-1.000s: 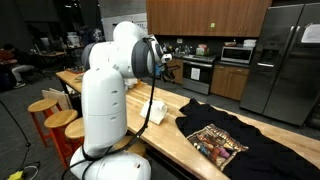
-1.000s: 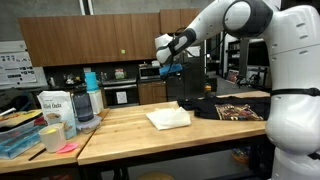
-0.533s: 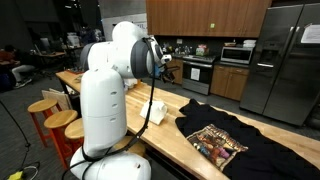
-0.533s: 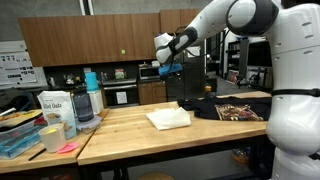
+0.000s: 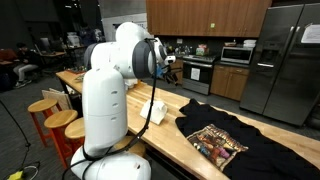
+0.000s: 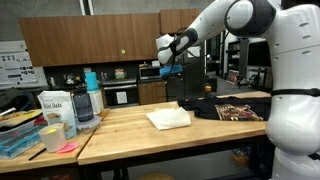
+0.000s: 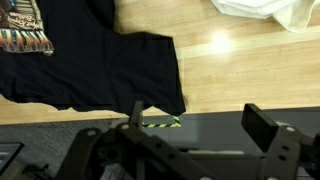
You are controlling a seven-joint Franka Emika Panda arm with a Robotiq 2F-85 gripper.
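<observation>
1. Your gripper [image 7: 200, 118] stands with its jaws wide apart and nothing between them. It hangs high above the light wooden table [image 6: 120, 135], touching nothing.
2. Nearest beneath it in the wrist view is the black T-shirt with a colourful printed panel [image 7: 110, 65]. It lies flat on the table, one dark corner close to the table's edge, and both exterior views show it spread out there [image 5: 262, 150].
3. The crumpled white cloth [image 6: 168, 118] sits apart from the shirt, farther along the table.
4. Judged from this, you are in a hover or approach step, with no contact made.
5. If you go for the shirt, come down over its near corner and keep the jaws open until they straddle the fabric.
</observation>
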